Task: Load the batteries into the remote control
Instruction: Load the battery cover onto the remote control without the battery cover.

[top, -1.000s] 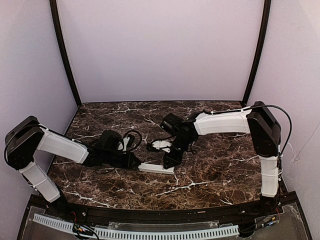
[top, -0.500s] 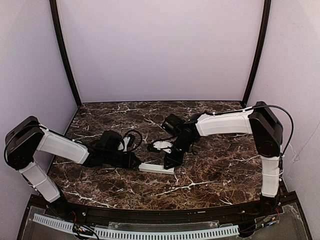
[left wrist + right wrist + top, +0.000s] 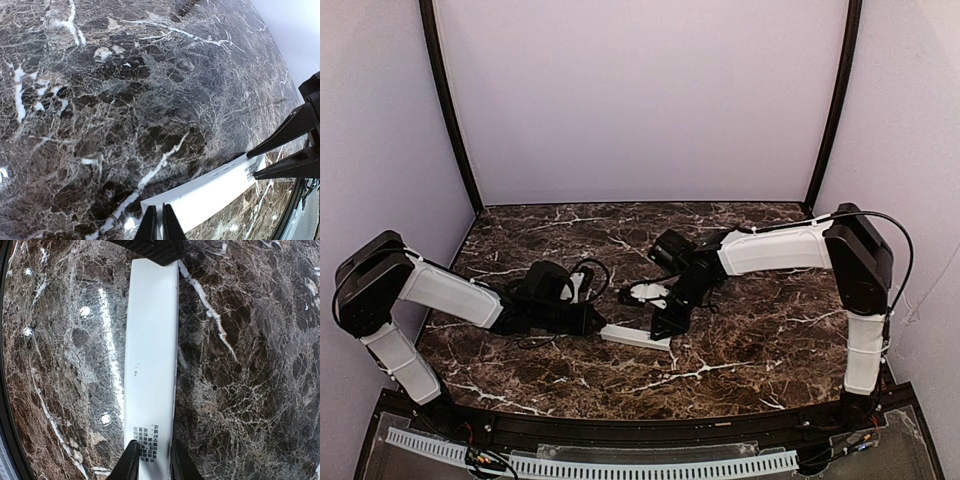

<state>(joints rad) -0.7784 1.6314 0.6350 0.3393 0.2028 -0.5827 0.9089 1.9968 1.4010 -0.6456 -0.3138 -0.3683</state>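
Note:
The remote control [image 3: 636,338] is a slim white bar lying on the marble table, with small black print at its right end. No dark grey section shows. My left gripper [image 3: 597,327] is shut on its left end, with the fingers pinching the end edge in the left wrist view [image 3: 158,225]. My right gripper [image 3: 666,327] is shut on the printed end, with its fingers astride the bar's width [image 3: 152,462]. The bar runs across the left wrist view [image 3: 210,192] and up the right wrist view [image 3: 150,355]. No batteries are in view.
The marble table [image 3: 750,340] is walled by pale panels at the back and sides. A black rail [image 3: 640,428] runs along the front edge. Black cables loop near the left wrist [image 3: 585,280].
Both arms and the remote have shifted slightly to the right. Both grips are the same as before.

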